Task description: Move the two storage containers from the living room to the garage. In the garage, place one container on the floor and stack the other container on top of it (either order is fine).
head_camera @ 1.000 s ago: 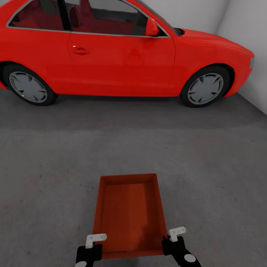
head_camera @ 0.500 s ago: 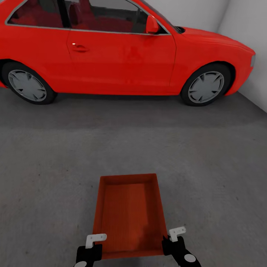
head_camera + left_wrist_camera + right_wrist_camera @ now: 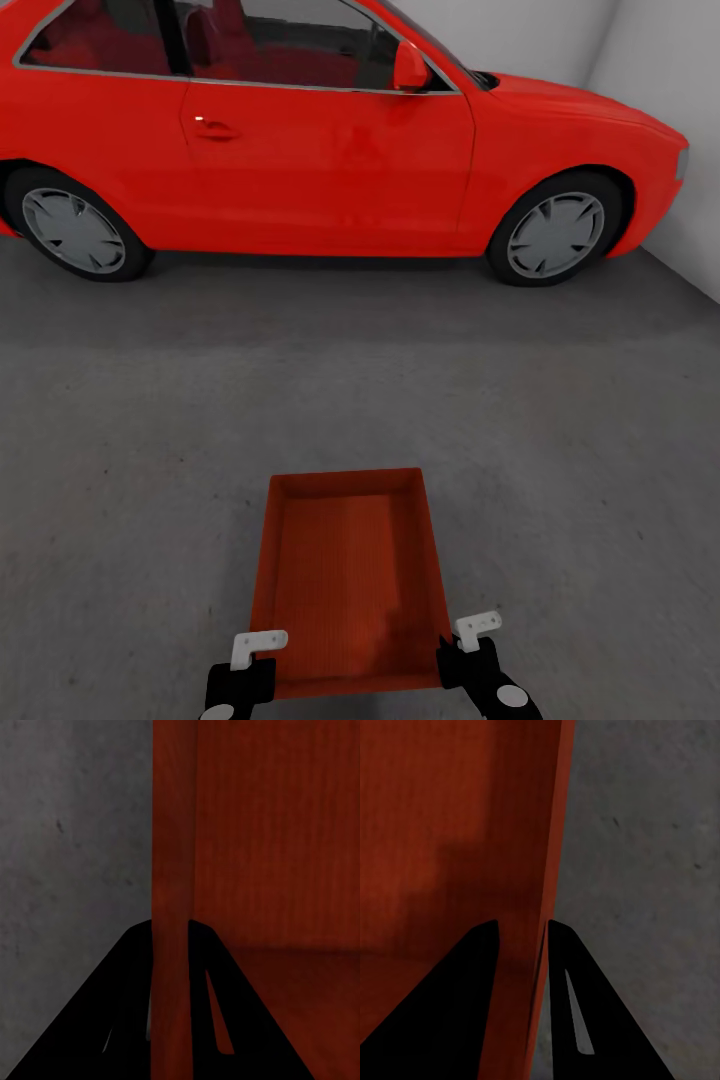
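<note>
Over the concrete floor (image 3: 150, 450), the storage container (image 3: 345, 580) hangs before the red car (image 3: 330, 150). Left gripper (image 3: 171, 945) and right gripper (image 3: 521, 945) each pinch a side wall.

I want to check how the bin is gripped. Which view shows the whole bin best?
The head view: the bin shows whole there, rim and ribbed base, over the grey floor, with a gripper at each near corner. The left wrist view shows just one side wall between its fingers; the right wrist view shows the opposite wall.
</note>
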### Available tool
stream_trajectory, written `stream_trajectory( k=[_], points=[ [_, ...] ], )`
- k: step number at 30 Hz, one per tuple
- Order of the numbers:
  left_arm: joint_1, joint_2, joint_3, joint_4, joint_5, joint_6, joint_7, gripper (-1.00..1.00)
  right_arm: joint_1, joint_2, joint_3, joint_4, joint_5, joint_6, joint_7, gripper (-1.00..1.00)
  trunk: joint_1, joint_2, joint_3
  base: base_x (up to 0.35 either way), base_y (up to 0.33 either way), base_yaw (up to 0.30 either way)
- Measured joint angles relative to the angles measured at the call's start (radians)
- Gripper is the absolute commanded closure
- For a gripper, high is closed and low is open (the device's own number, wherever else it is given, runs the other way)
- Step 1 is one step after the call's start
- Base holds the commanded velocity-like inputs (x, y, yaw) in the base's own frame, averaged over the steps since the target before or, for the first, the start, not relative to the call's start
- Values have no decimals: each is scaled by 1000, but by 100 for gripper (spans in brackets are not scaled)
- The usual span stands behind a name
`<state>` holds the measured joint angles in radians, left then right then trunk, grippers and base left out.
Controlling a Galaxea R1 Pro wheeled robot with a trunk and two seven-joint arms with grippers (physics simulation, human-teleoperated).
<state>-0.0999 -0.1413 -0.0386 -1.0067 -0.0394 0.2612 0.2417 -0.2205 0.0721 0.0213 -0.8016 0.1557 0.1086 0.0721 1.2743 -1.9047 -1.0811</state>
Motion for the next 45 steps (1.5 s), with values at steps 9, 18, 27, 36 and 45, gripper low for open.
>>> stream_trajectory(
  k=[9,18,27,36,45],
  points=[
    [0,0,0,0,0,0,0,100,0,0,0,0,0,0,0,100,0,0,0,0,0,0],
    [0,0,0,0,0,0,0,100,0,0,0,0,0,0,0,100,0,0,0,0,0,0],
    [0,0,0,0,0,0,0,100,0,0,0,1,0,-1,0,100,19,-35,-16,0,0,0],
    [0,0,0,0,0,0,0,100,0,0,0,1,0,-1,0,100,54,-98,-44,0,0,0],
    [0,0,0,0,0,0,0,100,0,0,0,1,0,-1,0,100,88,-161,-72,0,0,0]
  ],
)
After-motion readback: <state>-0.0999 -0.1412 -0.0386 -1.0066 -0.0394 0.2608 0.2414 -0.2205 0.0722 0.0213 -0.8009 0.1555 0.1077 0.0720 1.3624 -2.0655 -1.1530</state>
